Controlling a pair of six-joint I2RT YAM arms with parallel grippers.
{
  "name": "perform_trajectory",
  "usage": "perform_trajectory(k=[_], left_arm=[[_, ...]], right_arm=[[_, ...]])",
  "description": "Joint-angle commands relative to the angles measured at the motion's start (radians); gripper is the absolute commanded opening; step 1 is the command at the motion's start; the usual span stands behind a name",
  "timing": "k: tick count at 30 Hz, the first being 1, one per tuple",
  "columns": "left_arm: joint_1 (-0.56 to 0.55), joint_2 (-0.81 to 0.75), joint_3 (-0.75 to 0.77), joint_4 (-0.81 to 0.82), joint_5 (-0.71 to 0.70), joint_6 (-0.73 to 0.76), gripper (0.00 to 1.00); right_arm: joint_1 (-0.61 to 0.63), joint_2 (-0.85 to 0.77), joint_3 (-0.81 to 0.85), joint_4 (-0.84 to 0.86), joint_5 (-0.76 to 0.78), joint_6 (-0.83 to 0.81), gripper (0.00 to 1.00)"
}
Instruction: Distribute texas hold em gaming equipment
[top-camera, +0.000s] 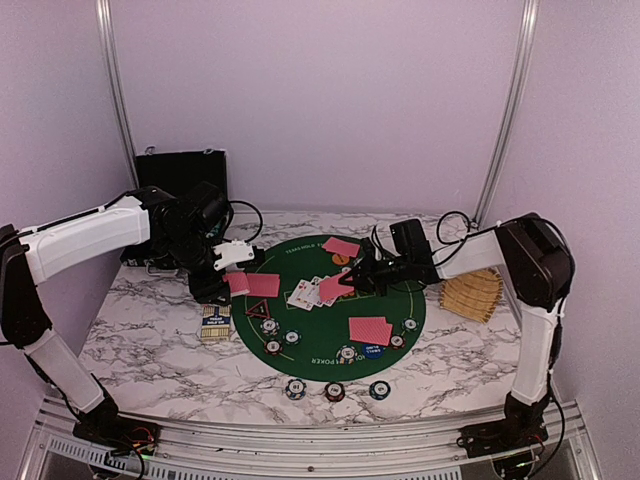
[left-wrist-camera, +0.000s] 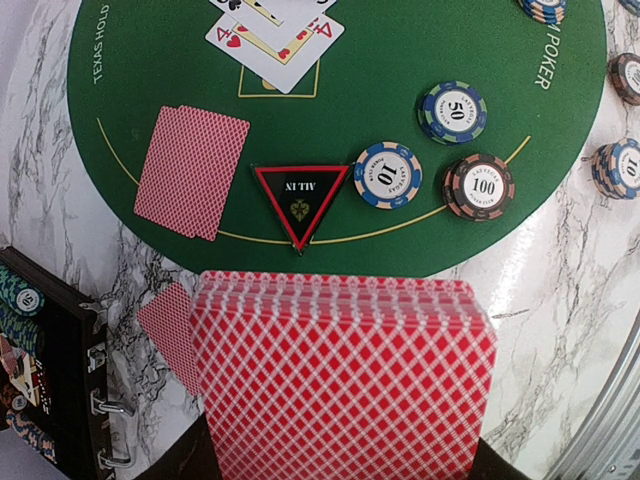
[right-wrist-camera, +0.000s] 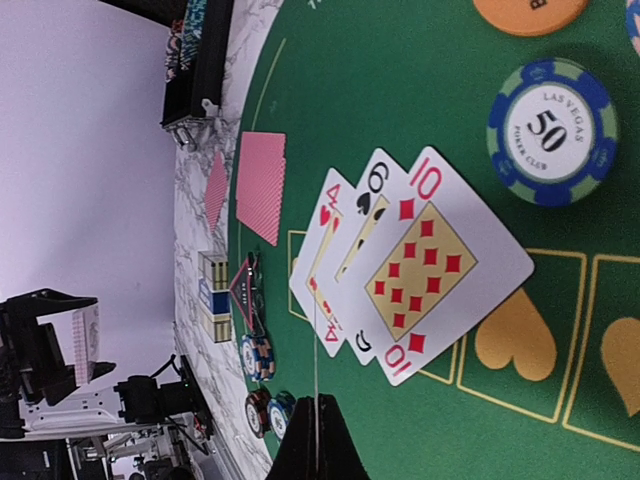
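The deck of red-backed cards (left-wrist-camera: 340, 360) is clamped in the left hand (left-wrist-camera: 340, 468), whose jaws are closed on it. It hangs over the tabletop (top-camera: 150, 350) at the left edge of the green mat (left-wrist-camera: 400, 60).

The right hand (right-wrist-camera: 312, 440) is closed on a single red-backed card (top-camera: 335, 288), held over the mat centre just beside the three face-up cards (right-wrist-camera: 400, 265). These lie fanned and overlapping, with the ten of diamonds on top.

- Below the deck, on the mat: a face-down pair (left-wrist-camera: 190, 170), with the red-rimmed triangle (left-wrist-camera: 300, 200) just beside it.
- In a cluster to the right of the triangle: the 10 chip (left-wrist-camera: 387, 175), the 50 chip (left-wrist-camera: 452, 112) and the 100 chip stack (left-wrist-camera: 478, 186).
- A lone face-down card (left-wrist-camera: 170, 335) lies off the mat on the marble.
- Further pairs lie at the far side (top-camera: 341, 246) and the near right (top-camera: 370, 330) of the mat.
- The orange disc (right-wrist-camera: 530, 10) lies on the mat.

Outside the mat:
- the card box (top-camera: 215, 322) at the left
- the black case (top-camera: 182, 170) at the rear left
- the slatted wooden object (top-camera: 472, 293) at the right
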Motion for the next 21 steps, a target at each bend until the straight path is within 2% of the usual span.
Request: perform_trajectory(k=[1,12,19,21], left_arm=[[0.003,-0.026,0.01,0.008,-0.002,0.006,0.0],[0.003,-0.024,0.011,0.008,0.0,0.006,0.0],[0.003,-0.023,0.009,0.008,0.003,0.006,0.0],[0.003,-0.023,0.01,0.008,0.006,0.004,0.0]], right_arm=[[0.0,0.041,0.077,-0.127,0.082,-0.124,0.0],[-0.001,0.078,0.138,-0.231,0.16,-0.211,0.01],[-0.003,0.068,0.153,-0.302,0.214,-0.259,0.35],[-0.002,0.058,0.159,-0.325,0.242,-0.275,0.41]])
